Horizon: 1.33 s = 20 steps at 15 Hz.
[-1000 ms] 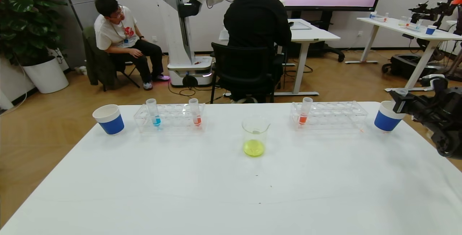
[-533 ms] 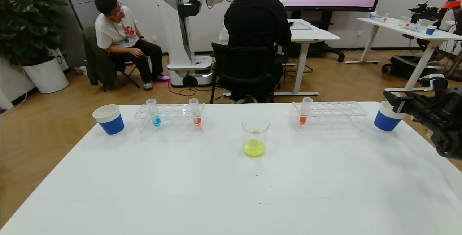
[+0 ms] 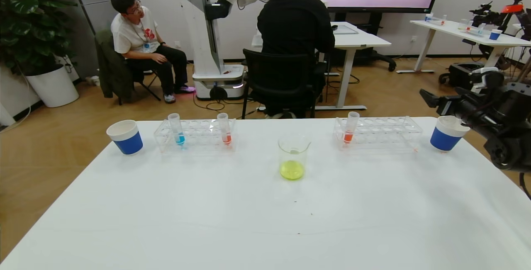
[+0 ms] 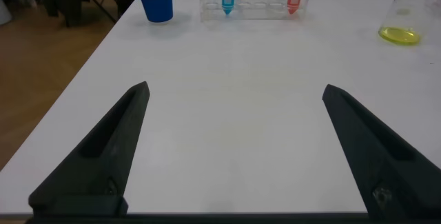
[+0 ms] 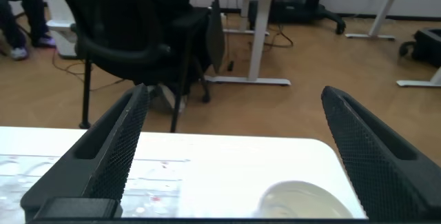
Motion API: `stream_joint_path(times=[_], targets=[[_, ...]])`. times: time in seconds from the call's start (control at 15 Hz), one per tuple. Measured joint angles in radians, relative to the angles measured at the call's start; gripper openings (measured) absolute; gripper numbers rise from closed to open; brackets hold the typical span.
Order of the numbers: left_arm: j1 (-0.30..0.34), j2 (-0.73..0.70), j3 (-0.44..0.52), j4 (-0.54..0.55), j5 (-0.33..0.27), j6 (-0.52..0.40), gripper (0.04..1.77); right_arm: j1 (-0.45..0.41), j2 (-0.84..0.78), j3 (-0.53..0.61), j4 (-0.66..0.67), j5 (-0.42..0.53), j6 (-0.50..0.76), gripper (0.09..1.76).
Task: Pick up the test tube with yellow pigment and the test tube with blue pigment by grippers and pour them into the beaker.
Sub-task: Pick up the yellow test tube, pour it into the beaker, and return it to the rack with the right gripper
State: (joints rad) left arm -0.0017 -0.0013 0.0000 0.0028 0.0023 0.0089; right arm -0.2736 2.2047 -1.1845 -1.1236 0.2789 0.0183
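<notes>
The white worktop (image 3: 265, 220) carries the beaker (image 3: 293, 156) at its centre, already holding yellow liquid. At ten o'clock from it, the test tube with blue pigment (image 3: 177, 129) stands in the left rack (image 3: 195, 135). The right gripper (image 3: 439, 102), fingers spread and empty, hangs above the paper cup (image 3: 446, 133) at three o'clock; a careless swing could topple it. The left gripper (image 4: 231, 148), at seven o'clock near the worktop's front edge, is spread too, and hangs over bare table.

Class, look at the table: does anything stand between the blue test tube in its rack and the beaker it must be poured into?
One thing does: the orange-red tube, upright in the same clear rack, stands between the test tube with blue pigment and the beaker. Beyond the rack, only bare table shows.
</notes>
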Motion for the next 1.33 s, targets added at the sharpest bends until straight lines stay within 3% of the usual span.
stream_joint_path(times=[0.27, 0.47, 0.93, 1.33], targets=[[0.0, 0.0, 0.0, 0.0, 0.0, 0.0, 1.75, 0.218, -0.111, 0.0, 0.086, -0.15, 0.0, 1.74], [0.0, 0.0, 0.0, 0.0, 0.0, 0.0, 1.75, 0.328, -0.19, 0.045, 0.094, -0.22, -0.005, 1.74], [0.0, 0.0, 0.0, 0.0, 0.0, 0.0, 1.75, 0.358, -0.532, 0.259, 0.096, -0.225, -0.033, 1.74], [0.0, 0.0, 0.0, 0.0, 0.0, 0.001, 1.75, 0.336, -1.0, 0.471, 0.173, -0.226, -0.04, 1.74]])
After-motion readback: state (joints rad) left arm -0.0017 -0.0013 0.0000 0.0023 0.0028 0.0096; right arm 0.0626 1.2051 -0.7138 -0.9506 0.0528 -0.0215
